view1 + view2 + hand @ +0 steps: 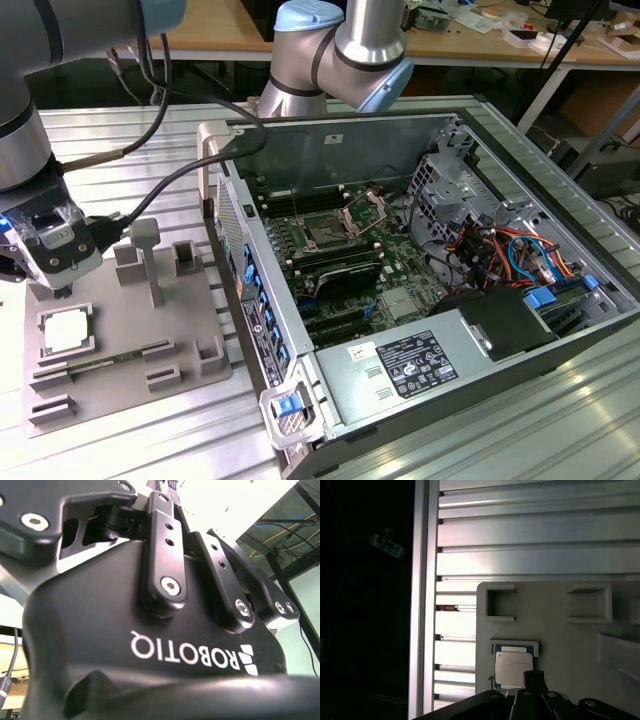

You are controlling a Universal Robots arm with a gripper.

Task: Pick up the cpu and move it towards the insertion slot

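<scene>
One dark tip of the fingers (pixel 532 680) is reaching over a corner of the cpu (pixel 511 666) in the first wrist view, and the fingers are closed. In the exterior view the fingers (pixel 61 288) are hanging just above the cpu (pixel 67 330), which is lying flat, silvery top up, in a square recess of the grey plastic tray (pixel 180 330). That recess is sitting near the tray's corner at the exterior view's left, with raised blocks and posts standing further along. In the second wrist view the black gripper housing (pixel 150 640) and its bolted linkage bars are crowding close to the lens. The arm (pixel 340 50) is bending in from above, trailing a black cable (pixel 170 180). The tray is resting on the ribbed aluminium desk (pixel 130 140), just beside the open computer case (pixel 560 230). Inside the case, on the green board, the insertion slot (pixel 327 232) is lying well apart from the cpu, its shiny bracket (pixel 365 210) tilting upward beside the dark centre.
</scene>
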